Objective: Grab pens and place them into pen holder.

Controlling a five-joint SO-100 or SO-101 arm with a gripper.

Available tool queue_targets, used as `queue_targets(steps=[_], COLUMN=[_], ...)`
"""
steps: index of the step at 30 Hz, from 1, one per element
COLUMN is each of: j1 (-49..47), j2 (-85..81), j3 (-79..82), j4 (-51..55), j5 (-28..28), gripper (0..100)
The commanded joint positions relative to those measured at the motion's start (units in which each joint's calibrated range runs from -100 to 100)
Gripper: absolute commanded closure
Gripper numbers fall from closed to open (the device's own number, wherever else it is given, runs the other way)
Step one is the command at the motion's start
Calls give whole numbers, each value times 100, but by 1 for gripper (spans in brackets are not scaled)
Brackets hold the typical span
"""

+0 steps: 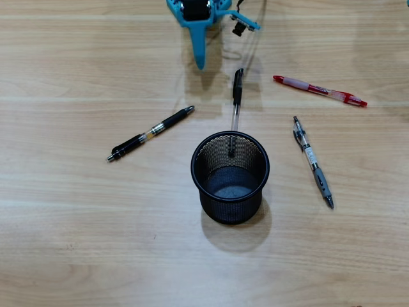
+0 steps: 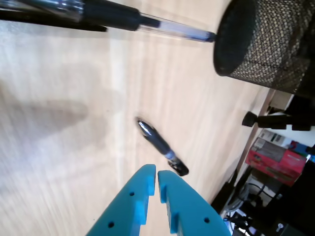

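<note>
A black mesh pen holder [image 1: 230, 192] stands in the middle of the wooden table. One clear pen with a black cap [image 1: 237, 89] lies on the table with its tip by the holder. A black pen [image 1: 150, 133] lies to the holder's left, a red pen [image 1: 319, 90] at the upper right, and a grey-grip pen [image 1: 313, 161] at the right. My blue gripper [image 1: 200, 62] is at the top, left of the clear pen, shut and empty. In the wrist view the jaws [image 2: 157, 172] are closed with a thin slit; a dark pen [image 2: 160, 145] lies just beyond them, and the clear pen [image 2: 123, 19] and the holder [image 2: 266, 44] show above.
Cables and a small black part [image 1: 239, 27] hang beside the arm at the top. In the wrist view the table's edge runs at the right, with a red box [image 2: 278, 160] and clutter beyond it.
</note>
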Motion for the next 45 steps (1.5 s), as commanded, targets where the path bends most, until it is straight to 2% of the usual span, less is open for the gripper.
queue_targets(steps=[1, 11, 13, 21, 24, 28, 31, 38, 45], j1=[82, 82, 82, -192, -320, -714, -1089, -1793, -1866], j2=[993, 3040, 3379, 4636, 4806, 4891, 4942, 5808, 7057], j3=[-1216, -3117, -3533, -6013, -6502, -6755, -6782, -6800, -7425], j4=[-16, -16, 84, 1979, 2435, 2480, 2480, 2480, 2508], j5=[-34, -50, -223, -2065, -2107, -2343, -3034, -5034, -5809], gripper=[98, 97, 97, 97, 97, 98, 98, 98, 97])
